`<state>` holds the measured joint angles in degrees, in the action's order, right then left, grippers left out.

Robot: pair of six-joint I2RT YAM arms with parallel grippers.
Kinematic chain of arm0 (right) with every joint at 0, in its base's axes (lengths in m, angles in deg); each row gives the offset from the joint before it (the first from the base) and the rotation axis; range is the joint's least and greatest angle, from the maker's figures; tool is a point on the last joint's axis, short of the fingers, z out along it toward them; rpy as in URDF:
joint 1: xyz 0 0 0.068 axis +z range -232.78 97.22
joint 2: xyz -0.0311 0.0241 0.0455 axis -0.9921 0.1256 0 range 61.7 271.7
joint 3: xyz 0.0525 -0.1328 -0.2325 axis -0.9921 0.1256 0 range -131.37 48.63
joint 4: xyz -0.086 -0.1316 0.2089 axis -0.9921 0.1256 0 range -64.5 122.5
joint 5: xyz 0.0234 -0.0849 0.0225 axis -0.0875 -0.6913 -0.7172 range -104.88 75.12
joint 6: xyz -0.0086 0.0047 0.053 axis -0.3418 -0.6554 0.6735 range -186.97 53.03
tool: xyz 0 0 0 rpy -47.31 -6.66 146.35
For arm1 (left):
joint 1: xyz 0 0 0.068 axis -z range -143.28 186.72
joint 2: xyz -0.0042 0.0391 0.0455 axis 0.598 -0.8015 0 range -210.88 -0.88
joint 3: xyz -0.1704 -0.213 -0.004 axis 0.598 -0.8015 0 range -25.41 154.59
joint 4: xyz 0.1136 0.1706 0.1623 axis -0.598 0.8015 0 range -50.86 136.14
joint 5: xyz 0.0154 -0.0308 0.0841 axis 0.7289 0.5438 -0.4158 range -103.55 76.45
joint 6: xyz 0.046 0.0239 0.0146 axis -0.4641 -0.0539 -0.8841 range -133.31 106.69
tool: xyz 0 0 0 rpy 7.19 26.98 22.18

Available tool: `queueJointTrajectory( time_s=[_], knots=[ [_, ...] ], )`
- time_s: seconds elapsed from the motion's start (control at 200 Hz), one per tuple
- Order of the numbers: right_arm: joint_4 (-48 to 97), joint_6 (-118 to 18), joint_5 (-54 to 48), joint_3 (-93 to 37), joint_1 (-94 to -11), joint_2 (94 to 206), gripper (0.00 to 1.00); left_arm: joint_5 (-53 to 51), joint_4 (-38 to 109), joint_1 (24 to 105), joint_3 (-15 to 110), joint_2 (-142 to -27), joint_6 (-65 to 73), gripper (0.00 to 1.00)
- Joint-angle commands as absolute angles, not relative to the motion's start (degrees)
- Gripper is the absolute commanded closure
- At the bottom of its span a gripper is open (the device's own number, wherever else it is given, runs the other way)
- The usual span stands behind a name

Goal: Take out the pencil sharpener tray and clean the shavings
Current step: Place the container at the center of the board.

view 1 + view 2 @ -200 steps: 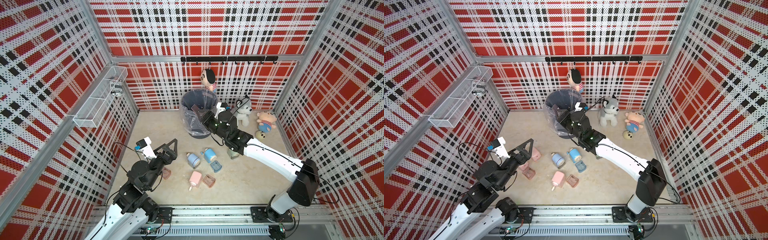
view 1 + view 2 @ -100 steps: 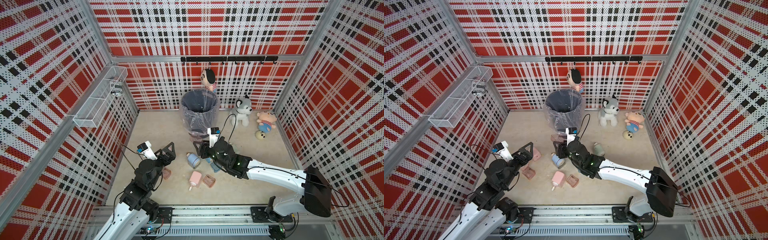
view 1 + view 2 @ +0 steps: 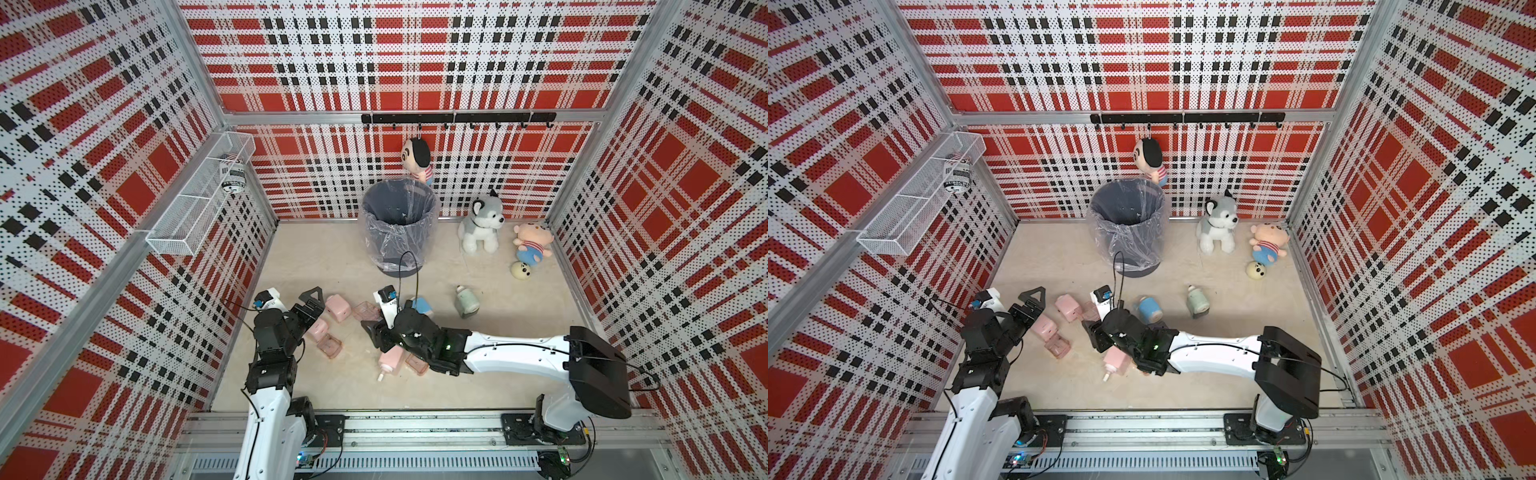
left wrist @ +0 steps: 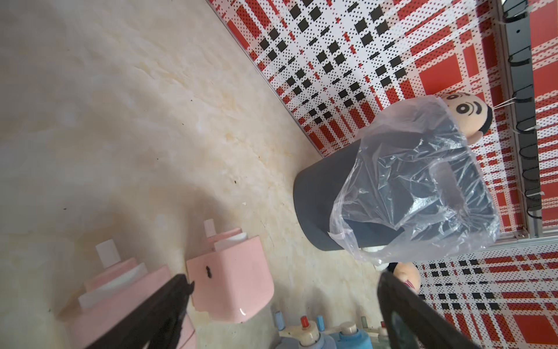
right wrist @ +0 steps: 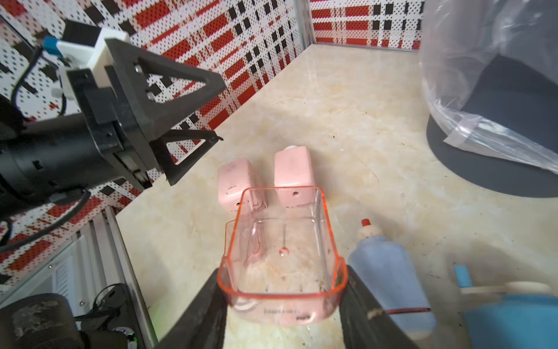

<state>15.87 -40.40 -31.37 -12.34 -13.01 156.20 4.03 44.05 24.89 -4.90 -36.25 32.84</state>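
My right gripper [image 5: 282,290] is shut on a clear pink pencil sharpener tray [image 5: 280,256], one finger on each long side. The tray is held low over the floor and looks almost empty, with only a few specks of shavings inside. In a top view the tray [image 3: 365,311] is between the right gripper's fingers, with two pink sharpeners [image 3: 338,307] [image 3: 316,329] on the floor beyond it. My left gripper [image 3: 309,305] stands open above those two, with nothing between its fingers [image 4: 178,290]. The lined grey trash bin [image 3: 399,224] stands at the back.
A third pink sharpener [image 3: 390,359] lies under my right arm. Two more clear trays [image 3: 329,345] [image 3: 417,365] lie loose on the floor. A blue sharpener [image 3: 422,305] and a green one [image 3: 465,303] lie further right. Plush toys [image 3: 480,226] sit at the back right.
My right arm has drawn back from over the trash bin and come down to the front with the tray. The left gripper has shifted slightly and stayed open.
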Motion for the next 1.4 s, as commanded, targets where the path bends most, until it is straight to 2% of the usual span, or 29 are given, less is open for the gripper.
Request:
queueJointTrajectory(
  time_s=[0.0, 0.496, 0.747, 1.393],
  knots=[
    [20.1, -44.2, -33.6, -17.8, -10.8, 160.4, 0.47, 9.2, 41.0, 22.8, -4.6, -35.9, 32.5, 0.02],
    [34.1, -45.3, -38.9, -33.7, -9.3, 176.2, 0.46, 8.9, 41.2, 21.9, -4.5, -34.4, 32.2, 0.02],
    [37.0, -44.6, -40.9, -37.2, -9.6, 181.0, 0.46, 9.1, 41.2, 21.8, -4.6, -34.0, 32.2, 0.02],
    [35.3, -39.6, -36.0, -37.8, -13.1, 187.2, 0.43, 8.9, 41.5, 21.8, -4.5, -33.6, 32.2, 0.02]
  ],
)
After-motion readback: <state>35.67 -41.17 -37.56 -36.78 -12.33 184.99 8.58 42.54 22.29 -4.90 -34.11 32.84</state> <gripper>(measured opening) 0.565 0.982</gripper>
